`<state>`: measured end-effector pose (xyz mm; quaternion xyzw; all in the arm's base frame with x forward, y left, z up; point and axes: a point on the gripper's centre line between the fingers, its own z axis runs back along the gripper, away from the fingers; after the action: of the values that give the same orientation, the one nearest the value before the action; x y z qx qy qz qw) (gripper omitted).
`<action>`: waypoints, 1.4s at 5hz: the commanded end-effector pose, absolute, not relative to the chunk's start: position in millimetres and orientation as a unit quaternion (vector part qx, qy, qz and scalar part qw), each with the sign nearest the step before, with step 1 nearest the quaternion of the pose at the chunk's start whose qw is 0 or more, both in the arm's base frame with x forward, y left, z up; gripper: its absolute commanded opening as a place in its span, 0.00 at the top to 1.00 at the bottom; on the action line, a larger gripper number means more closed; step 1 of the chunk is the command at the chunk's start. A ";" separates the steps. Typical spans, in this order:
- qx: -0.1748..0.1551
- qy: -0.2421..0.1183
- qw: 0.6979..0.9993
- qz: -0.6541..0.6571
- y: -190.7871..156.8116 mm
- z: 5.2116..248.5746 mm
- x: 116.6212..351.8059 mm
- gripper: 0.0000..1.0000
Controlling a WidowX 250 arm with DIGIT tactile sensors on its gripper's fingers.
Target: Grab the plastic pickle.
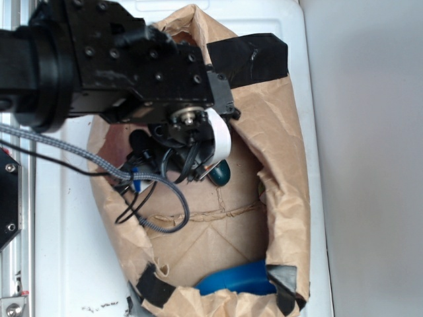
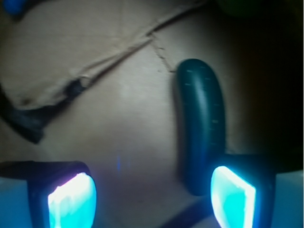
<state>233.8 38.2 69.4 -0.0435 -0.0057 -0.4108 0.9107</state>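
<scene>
Fingers: two pads glow cyan at the bottom edge of the wrist view, one at 7 o'clock (image 2: pixel 71 202), one at 5 o'clock (image 2: pixel 232 197); they stand wide apart with nothing held between them, presumably opened to take the target across its width.
Gripper (image 1: pixel 208 162): reaches down into the paper bag from the arm entering at 10 o'clock in the exterior view.
Plastic pickle (image 2: pixel 200 118): dark teal, glossy, slightly curved; lies flat on the bag floor, long axis running 12 to 6 o'clock in the wrist view. Its lower end sits touching or just beside the inner edge of the 5 o'clock pad, so the piece is off-centre between the pads. Exterior view shows only a teal tip (image 1: pixel 219 173) below the white finger.
Paper bag (image 1: pixel 284 165): brown, walls rolled down and taped black at the rim, likely to keep it open for access; rests on a white desk (image 1: pixel 66 264).
Blue object (image 1: pixel 234 281): at 6 o'clock inside the bag; identity unclear.
Judgement: approach stage; grasp needs a sideways shift toward the pickle before closing, else the right pad may push it away.
</scene>
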 end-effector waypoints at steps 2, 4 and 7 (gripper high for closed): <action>-0.078 -0.044 0.923 -0.375 42.3 128.5 247.6 0.00; -0.047 -0.046 0.926 -0.373 29.8 94.8 268.7 0.00; -0.001 -0.015 0.924 -0.381 41.1 33.9 276.9 0.00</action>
<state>271.2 47.3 24.7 -0.0102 -0.0002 -0.3735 0.9276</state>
